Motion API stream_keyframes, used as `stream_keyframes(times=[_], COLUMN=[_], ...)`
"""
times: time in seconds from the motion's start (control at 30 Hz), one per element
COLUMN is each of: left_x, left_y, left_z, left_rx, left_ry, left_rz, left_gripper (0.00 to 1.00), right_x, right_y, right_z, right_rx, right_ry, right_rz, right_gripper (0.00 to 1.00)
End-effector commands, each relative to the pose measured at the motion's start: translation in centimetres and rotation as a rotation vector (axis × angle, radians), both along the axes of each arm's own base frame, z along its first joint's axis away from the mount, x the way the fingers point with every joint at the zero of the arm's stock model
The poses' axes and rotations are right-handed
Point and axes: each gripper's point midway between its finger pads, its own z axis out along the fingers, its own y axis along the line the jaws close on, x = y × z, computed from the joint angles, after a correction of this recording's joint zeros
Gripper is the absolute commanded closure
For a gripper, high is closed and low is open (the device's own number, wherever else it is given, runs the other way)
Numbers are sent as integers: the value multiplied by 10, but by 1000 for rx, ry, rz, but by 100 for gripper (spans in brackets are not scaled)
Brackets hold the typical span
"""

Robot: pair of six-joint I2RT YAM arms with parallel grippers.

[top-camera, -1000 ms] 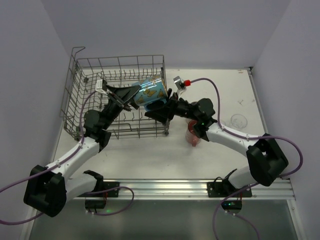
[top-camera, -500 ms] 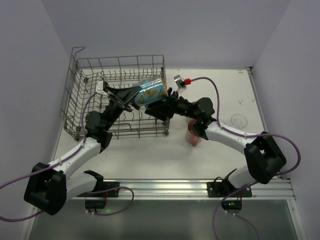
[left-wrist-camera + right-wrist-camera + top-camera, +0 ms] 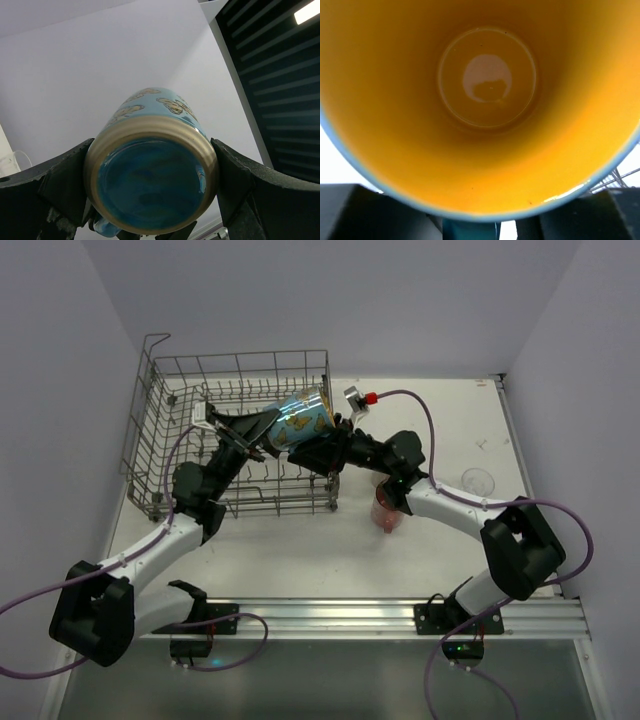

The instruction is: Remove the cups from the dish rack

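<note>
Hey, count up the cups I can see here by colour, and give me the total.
blue patterned cup: 1
translucent red mug: 1
clear glass tumbler: 1
pale cup, partly hidden: 1
Total: at least 4 cups

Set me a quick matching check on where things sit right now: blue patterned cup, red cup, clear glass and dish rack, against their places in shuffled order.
1. blue patterned cup
2. red cup
3. clear glass
4. dish rack

A. standing alone on the table, far right
B. on the table's left half
C. raised off the table, tilted sideways
D. on the table, close by the rack's near right corner

Pairs: 1-C, 2-D, 3-A, 4-B
</note>
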Motion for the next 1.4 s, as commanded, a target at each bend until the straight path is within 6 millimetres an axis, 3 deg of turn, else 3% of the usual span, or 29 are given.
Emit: stream_keyframes(times=[0.0,0.2,0.3,0.5,0.63,0.73,0.93,1.0,1.03,1.13,1.17,1.37], left_x=[-23,-23,-23,-24,-23,-23,-21,-22,-21,-22,-23,-24], left_y=[8,8,8,8,7,7,1,-4,-5,-9,-11,-8], left_z=[44,40,37,37,37,37,35,36,35,34,33,38], left_rx=[-101,-101,-102,-99,-97,-95,-76,-54,-44,-18,-5,62], left_ry=[-145,-135,-129,-129,-128,-127,-130,-147,-153,-168,-172,-243], left_rz=[-8,-12,-14,-14,-17,-16,-38,-57,-58,-70,-78,-71], left_gripper=[100,100,100,100,100,100,100,82,52,7,1,0], right_x=[-5,-4,-3,-1,0,0,-2,-4,-6,-12,-13,-20], right_y=[-4,-5,-6,-10,-10,-9,-6,-8,-8,-12,-13,-23], right_z=[35,35,36,35,36,37,35,36,34,36,36,33], right_rx=[75,76,76,75,74,74,61,63,57,57,57,49], right_ry=[-95,-83,-80,-65,-64,-57,-42,-44,-44,-51,-54,-46], right_rz=[7,5,8,3,12,18,54,56,60,65,66,67], right_gripper=[56,69,64,62,75,98,100,100,100,100,100,100])
